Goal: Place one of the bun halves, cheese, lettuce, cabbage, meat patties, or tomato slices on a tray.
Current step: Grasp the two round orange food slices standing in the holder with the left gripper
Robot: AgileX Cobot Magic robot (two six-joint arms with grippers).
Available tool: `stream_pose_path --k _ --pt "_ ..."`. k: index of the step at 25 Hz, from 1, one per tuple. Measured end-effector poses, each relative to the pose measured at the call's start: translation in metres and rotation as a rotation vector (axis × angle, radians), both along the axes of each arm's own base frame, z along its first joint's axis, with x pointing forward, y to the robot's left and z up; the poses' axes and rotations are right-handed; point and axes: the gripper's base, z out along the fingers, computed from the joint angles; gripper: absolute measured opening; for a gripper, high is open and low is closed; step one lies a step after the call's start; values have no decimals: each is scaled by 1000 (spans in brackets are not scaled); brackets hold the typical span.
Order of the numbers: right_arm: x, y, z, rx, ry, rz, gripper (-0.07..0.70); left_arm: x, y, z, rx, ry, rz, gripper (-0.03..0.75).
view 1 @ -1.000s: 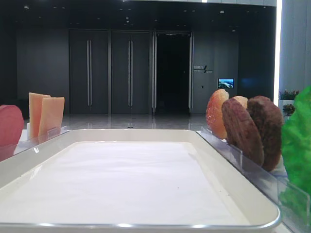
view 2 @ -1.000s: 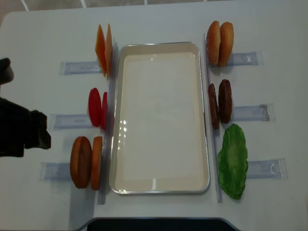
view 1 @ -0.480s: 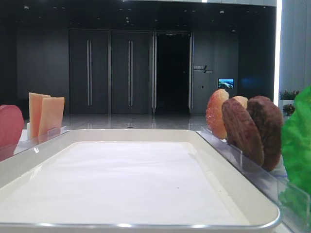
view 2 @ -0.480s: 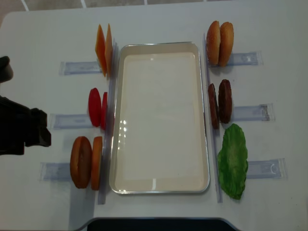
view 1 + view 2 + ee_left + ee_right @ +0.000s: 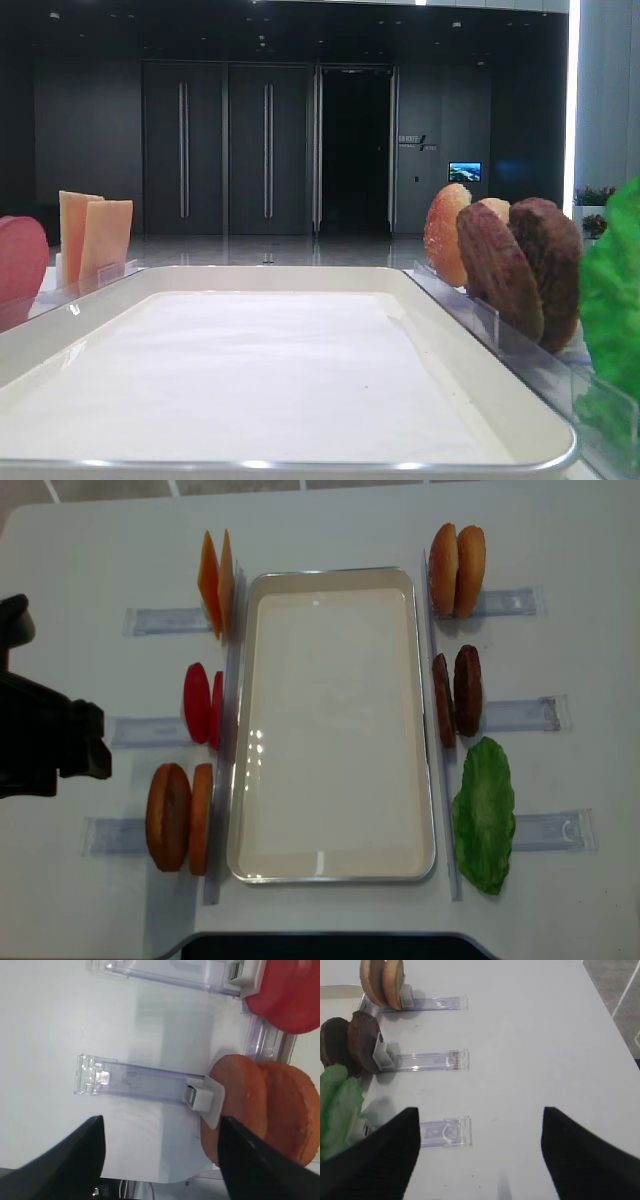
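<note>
The tray (image 5: pixel 331 723) lay bare on the bench (image 5: pixel 330 525), so no ingredient had yet been placed; the step in hand was judged to be the approach for a first pick. The left gripper (image 5: pixel 161 1152) was seen spread wide and empty, poised just beside the bun halves (image 5: pixel 260 1107) standing in their clear rack (image 5: pixel 135 1080). The right gripper (image 5: pixel 479 1135) was likewise parted wide, gripping nothing, over a bare rack near the lettuce (image 5: pixel 337 1102). Next, closing in on a bun edge was likely called for.
</note>
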Motion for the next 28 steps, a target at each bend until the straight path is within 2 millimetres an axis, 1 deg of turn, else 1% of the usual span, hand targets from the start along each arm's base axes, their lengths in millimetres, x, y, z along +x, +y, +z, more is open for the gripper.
stream_pose_path --k 7,11,21,28 --pt "0 0 0 0 0 0 514 2 -20 0 56 -32 -47 535" --pt "0 0 0 0 0 0 514 4 -32 -5 60 -11 -62 535" --pt "0 0 0 0 0 0 514 4 -76 -16 62 -18 -124 535" --pt "0 0 0 0 0 0 514 3 -109 -26 28 -27 -167 535"
